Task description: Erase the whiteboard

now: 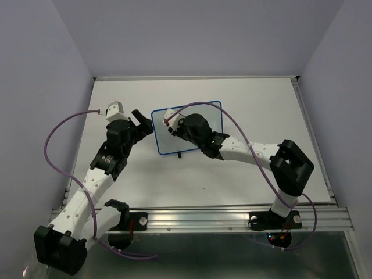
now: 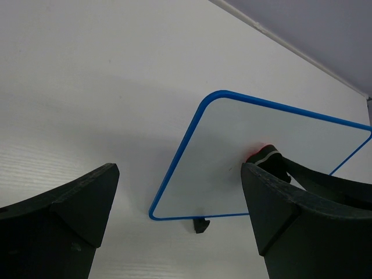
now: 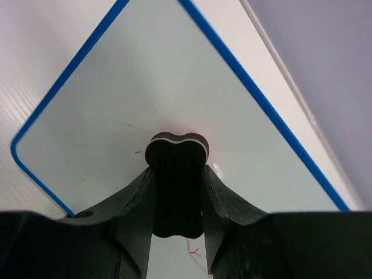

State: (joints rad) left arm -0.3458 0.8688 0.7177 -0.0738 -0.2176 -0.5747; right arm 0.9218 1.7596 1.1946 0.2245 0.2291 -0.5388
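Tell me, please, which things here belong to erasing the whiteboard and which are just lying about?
For the job:
whiteboard
black eraser, clamped in the right gripper
faint red marks
left gripper, open beside the board

Just there:
white table
purple cables
metal rail

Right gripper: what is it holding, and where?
The right gripper pinches the black eraser by its long sides, its tip against the whiteboard.

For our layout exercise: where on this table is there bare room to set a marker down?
Bare table: the far strip behind the whiteboard, the stretch to its right, the near middle between the arms. Crowded at the board's left edge: left gripper, right gripper, eraser.
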